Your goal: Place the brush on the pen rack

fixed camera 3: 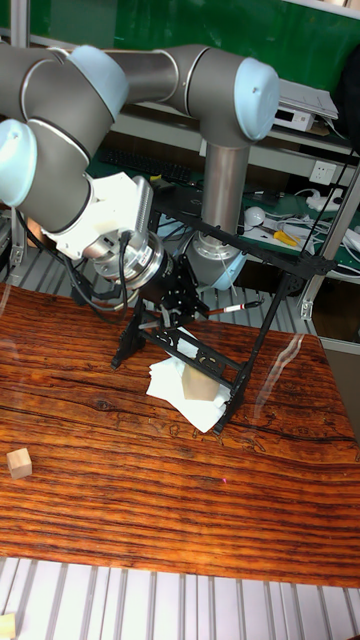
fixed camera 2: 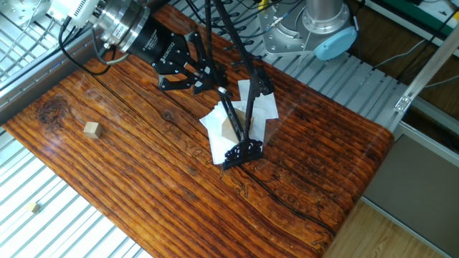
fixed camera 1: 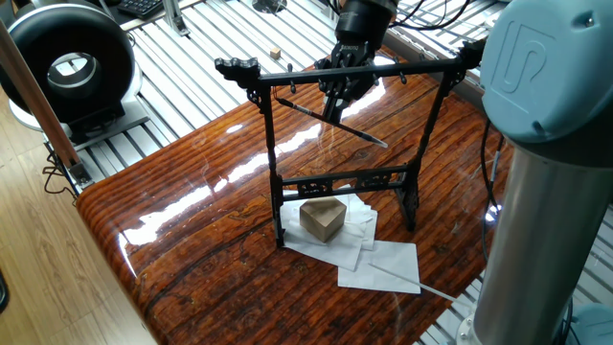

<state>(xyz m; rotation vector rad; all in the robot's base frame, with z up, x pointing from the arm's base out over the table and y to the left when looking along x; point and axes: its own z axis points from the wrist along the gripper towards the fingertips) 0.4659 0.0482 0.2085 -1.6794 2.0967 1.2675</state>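
Glossy wooden surface (fixed camera 1: 211,240) carries the pen rack (fixed camera 1: 340,182), where the claw (fixed camera 1: 337,94) is clamped mid-shaft on the brush (fixed camera 1: 330,122), which looks light, thin, stiff and likely to pivot.

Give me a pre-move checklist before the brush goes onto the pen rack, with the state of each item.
1. Brush held in the pincer: ok, it sits off the table, slanted behind the crossbar.
2. Pen rack upright on its feet: ok.
3. Brush hanging from a peg: not ok, not yet.
4. Which peg the brush lines up with: cannot tell.
5. Wooden block and papers away from the crossbar: ok, they lie on the table at the rack's base.
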